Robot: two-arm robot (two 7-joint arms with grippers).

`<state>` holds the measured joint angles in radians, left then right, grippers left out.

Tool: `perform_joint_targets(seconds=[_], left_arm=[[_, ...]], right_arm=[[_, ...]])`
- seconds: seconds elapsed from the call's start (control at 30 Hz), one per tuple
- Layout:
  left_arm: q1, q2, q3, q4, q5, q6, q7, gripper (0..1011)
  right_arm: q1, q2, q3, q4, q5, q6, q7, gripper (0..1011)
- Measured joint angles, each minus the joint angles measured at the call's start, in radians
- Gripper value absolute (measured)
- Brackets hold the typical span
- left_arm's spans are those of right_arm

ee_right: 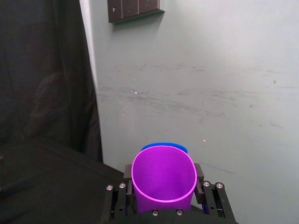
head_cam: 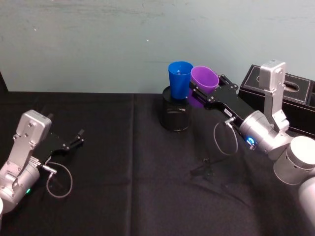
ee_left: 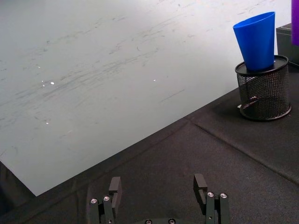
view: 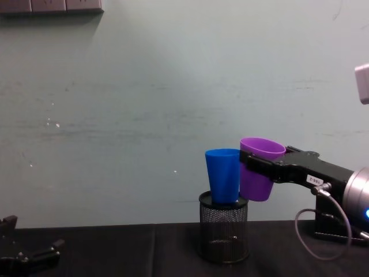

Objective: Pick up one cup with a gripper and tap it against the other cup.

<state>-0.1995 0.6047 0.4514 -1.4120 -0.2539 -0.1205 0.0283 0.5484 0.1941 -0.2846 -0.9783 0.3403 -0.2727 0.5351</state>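
Leaning a little away from its neighbour, the purple cup [view: 257, 176] hangs clear of the table, clamped around its upper wall by the right gripper [head_cam: 207, 84], whose flat jaws press in on both sides just below the rolled rim. The right wrist view looks straight into its mouth, and it holds nothing. Its side meets, or comes just beside, the upper wall of the blue cup [view: 223, 176]; whether they actually touch cannot be told. The blue cup stands mouth up and slightly tilted with its base resting on top of a black wire-mesh pen holder [ee_left: 264, 93], which sits on the black tablecloth [head_cam: 123, 196] near the pale wall. A black box [head_cam: 295, 101] lies behind the right arm. The left gripper [ee_left: 157, 185] rests low over the cloth, well apart from both cups, its fingers spread with nothing between them.
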Motion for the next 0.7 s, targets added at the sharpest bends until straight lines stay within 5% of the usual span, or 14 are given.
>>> perform_joint_targets(seconds=[0.7], left_arm=[[0.000,0.000,0.000,0.000,0.000,0.000,0.000,1011]], right_arm=[[-0.121,0.088,-0.016,-0.218,0.019,0.088,-0.038,731]])
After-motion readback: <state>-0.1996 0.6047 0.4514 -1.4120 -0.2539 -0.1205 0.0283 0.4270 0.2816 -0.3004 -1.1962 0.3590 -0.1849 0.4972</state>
